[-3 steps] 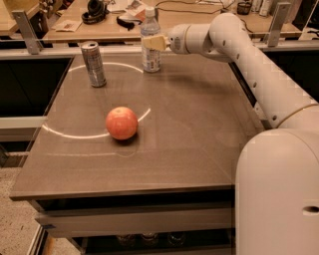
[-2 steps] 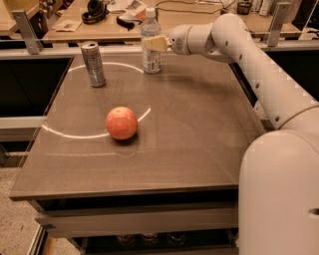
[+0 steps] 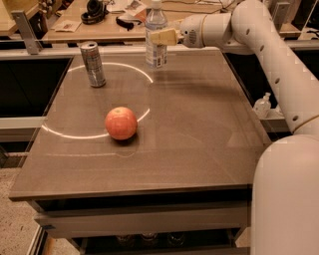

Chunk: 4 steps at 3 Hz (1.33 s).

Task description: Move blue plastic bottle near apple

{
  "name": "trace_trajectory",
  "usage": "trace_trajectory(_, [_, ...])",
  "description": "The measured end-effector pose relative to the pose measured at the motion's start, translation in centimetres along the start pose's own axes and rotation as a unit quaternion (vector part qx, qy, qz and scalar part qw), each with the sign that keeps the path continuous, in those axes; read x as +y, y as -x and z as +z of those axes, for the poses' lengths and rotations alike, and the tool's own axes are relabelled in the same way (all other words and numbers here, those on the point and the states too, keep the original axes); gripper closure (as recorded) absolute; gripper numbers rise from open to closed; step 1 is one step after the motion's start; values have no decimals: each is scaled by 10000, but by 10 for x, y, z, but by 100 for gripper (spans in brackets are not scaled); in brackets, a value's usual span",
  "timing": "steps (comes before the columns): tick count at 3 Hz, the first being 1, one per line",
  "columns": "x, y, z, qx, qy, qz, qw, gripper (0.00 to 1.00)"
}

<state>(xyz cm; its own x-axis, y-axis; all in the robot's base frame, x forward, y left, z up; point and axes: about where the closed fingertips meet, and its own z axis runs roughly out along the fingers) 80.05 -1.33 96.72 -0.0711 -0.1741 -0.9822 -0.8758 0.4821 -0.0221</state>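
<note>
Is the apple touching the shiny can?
No, the apple sits by itself, well apart from the can, while the gripper is at the blue plastic bottle.

text: none legible | hand (image 3: pixel 158 38) at blue plastic bottle (image 3: pixel 155 54)

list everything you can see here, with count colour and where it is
blue plastic bottle: one, clear with white cap and pale label, upright at the table's far edge
apple: one, red-orange, left of the table's middle
can: one, silver, upright at the far left of the table
table: one, brown top, fills most of the view
small bottle: one, clear, off the table to the right
headphones: one pair, black, on the wooden desk behind the table
gripper: one, tan, at the blue plastic bottle's mid-height
arm: one, white, reaching in from the right
</note>
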Motion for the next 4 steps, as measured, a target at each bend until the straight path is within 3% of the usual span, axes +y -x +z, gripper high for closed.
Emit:
trace_trajectory(1, [33, 18, -29, 17, 333, -124, 9994, 100])
trace_trajectory(2, [67, 32, -53, 17, 442, -95, 9990, 100])
trace_trajectory(3, [95, 33, -62, 43, 473, 10, 9989, 100])
trace_trajectory(4, [117, 15, -60, 189, 531, 236, 9981, 100])
